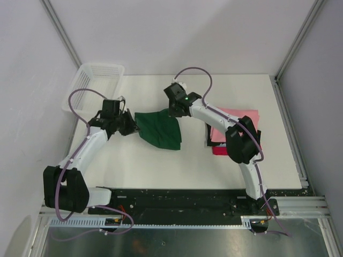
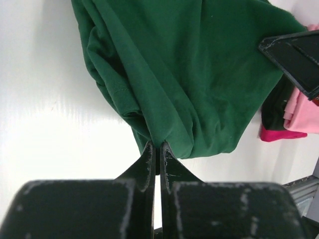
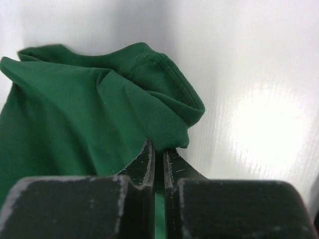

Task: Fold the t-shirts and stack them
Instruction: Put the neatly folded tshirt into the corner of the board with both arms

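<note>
Pulling apart too hard could tear the green t-shirt (image 1: 161,129) free — your left gripper (image 2: 157,148) and right gripper (image 3: 159,151) each clamp only a thin bunched edge.

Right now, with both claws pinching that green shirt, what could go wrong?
1. The left claw and right claw each pinch only a small bit of the green t-shirt at its edge, so the cloth may slip out.
2. The shirt is bunched up between them, so a fold could come out crooked.
3. The right arm reaches over the folded pink t-shirt; swinging low, it might nudge that pile.
</note>
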You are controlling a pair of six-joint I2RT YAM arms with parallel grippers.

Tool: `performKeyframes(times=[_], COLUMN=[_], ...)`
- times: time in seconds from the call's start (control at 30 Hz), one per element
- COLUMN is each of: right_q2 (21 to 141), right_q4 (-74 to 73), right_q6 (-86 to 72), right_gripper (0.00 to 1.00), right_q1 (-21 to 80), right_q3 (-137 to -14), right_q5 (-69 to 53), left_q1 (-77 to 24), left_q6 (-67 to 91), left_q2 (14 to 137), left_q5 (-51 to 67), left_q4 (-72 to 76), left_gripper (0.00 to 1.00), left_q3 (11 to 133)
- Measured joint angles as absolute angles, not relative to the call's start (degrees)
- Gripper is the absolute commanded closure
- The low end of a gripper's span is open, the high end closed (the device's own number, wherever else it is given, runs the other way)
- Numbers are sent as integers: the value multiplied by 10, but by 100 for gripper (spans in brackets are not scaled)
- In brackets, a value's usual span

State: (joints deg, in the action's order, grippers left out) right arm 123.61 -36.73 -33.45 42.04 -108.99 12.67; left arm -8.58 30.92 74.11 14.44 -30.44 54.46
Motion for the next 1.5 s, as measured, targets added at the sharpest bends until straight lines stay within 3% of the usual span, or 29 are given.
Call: performKeyframes(times=[0.47,1.0,1.5], right_q2=[1104,916,882], right_q4=[-386,-403,-425], right_q6=[-309,-260,-230], right_gripper=[100,100,100], right_q1=[339,114,-22], right_q3=[-1039,-886,-833], right_q5=[124,96,58], left_q1=[-191,-400,-483], left_q6=[335,396,427], left_q2=[768,1022,1168], left_q5=[139,107,107], left_q4=[-314,-310,-315], left_gripper=[100,100,100], left_q3=[654,944,1077])
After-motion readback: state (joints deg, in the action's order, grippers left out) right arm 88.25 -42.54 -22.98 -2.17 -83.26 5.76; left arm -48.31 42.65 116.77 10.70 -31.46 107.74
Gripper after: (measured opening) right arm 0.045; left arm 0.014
